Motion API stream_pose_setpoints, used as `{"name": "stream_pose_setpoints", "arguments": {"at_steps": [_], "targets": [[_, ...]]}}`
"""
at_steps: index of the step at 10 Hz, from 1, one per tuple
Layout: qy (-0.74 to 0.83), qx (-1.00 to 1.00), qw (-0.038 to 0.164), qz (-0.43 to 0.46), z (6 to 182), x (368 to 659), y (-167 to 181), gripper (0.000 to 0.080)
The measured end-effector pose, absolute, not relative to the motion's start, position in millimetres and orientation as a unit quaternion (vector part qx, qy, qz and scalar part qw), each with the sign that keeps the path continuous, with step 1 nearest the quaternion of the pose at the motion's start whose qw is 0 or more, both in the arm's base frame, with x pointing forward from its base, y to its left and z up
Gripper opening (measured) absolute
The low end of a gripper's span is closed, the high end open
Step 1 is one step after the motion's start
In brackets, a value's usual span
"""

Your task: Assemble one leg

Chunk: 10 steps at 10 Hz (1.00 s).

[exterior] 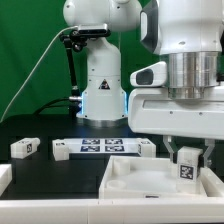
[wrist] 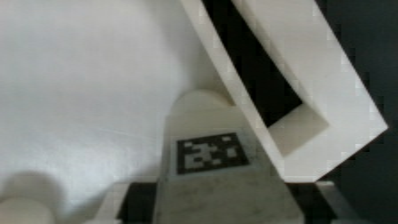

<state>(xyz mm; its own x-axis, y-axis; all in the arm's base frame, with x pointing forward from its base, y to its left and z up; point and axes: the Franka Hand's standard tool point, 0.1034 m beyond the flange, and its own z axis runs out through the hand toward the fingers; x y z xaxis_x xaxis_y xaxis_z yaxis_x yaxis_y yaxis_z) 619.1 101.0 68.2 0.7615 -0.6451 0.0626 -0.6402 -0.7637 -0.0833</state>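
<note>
Your leg [exterior: 186, 167] is clamped upright in the end effector [exterior: 187, 160], its marker tag facing the exterior camera, with the fingers closed on its sides. It hangs over the exterior view's right part of the white tray-shaped piece [exterior: 130, 182]; you cannot tell whether it touches the tray floor. In the wrist view, the leg [wrist: 217, 140] rises between the fingers, tag visible, with the tray [wrist: 80, 95] beneath and its raised rim just beside. On the black counter [exterior: 40, 133] lie the marker board [exterior: 103, 147] and another leg [exterior: 25, 148], well apart from the tray.
</note>
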Motion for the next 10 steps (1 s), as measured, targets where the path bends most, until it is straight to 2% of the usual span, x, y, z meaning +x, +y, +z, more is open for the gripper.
{"name": "stream_pose_setpoints", "arguments": {"at_steps": [3,5,6,7,8,10], "targets": [[0.397,-0.916,0.013,-0.046,68.7,618,89,0.0310],[0.391,-0.919,0.013,-0.046,67.9,618,89,0.0335],[0.391,-0.919,0.013,-0.046,67.9,618,89,0.0514],[0.391,-0.919,0.013,-0.046,67.8,618,89,0.0514],[0.391,-0.919,0.013,-0.046,67.7,617,89,0.0621],[0.391,-0.919,0.013,-0.046,67.6,617,89,0.0642]]}}
